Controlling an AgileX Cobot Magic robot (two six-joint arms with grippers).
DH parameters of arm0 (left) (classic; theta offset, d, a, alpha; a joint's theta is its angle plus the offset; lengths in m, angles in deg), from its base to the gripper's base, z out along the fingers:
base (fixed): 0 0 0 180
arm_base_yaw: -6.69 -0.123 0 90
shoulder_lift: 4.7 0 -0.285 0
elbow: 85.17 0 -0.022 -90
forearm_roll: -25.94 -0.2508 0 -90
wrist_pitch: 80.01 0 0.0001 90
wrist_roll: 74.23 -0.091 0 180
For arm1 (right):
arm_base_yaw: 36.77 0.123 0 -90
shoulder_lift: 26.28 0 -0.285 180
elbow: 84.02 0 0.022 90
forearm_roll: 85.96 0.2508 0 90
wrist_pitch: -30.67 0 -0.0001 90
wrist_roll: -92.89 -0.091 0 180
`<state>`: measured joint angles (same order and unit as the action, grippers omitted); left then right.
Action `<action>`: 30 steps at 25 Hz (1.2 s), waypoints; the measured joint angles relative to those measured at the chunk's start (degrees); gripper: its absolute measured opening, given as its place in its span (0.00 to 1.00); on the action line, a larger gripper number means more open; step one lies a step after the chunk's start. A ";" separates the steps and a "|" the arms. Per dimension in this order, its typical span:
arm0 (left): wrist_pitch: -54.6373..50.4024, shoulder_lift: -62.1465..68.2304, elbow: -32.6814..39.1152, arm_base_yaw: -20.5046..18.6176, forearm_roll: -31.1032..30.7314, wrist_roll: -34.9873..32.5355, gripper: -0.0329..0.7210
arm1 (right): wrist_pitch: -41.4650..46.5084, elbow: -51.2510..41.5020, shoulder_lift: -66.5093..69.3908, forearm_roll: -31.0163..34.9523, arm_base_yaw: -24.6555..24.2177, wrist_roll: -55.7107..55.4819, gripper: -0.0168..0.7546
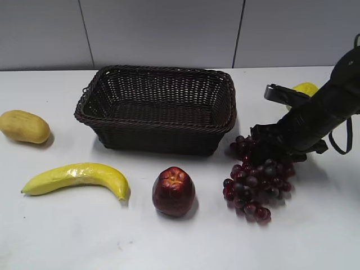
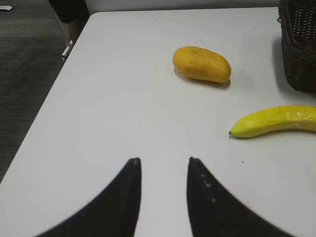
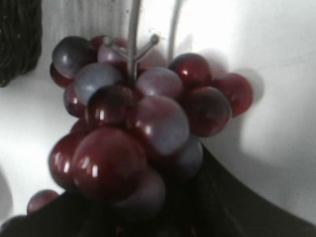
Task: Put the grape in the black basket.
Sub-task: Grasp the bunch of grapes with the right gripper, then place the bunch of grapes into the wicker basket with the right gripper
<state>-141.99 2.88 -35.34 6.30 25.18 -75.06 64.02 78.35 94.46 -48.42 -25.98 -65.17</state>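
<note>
Right gripper (image 1: 269,153) down on the grape (image 1: 254,181), bunch filling its wrist view between the fingers, though impossible to tell whether clamped. Grape resting on the tabletop (image 1: 180,236) just beside the black basket (image 1: 159,108), at its front right corner. Left gripper (image 2: 163,170) parted, holding nothing, above bare tabletop near a banana (image 2: 274,120).
</note>
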 joint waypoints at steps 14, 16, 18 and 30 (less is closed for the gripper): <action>0.00 0.00 0.00 0.00 0.00 0.00 0.36 | 12.21 9.40 -15.80 -4.72 0.00 0.00 0.38; 0.00 0.00 0.00 0.00 0.00 0.00 0.36 | 13.93 13.71 -17.74 -4.72 0.11 0.00 0.38; 0.00 0.00 0.00 0.00 0.00 0.00 0.36 | 14.93 18.14 -18.44 -4.45 0.11 0.00 0.38; 0.00 0.00 0.00 0.00 0.00 0.00 0.35 | 10.26 36.02 -11.86 4.72 3.04 4.56 0.37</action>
<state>-141.99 2.88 -35.34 6.30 25.18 -75.06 74.28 114.37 82.60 -43.70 -22.94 -60.61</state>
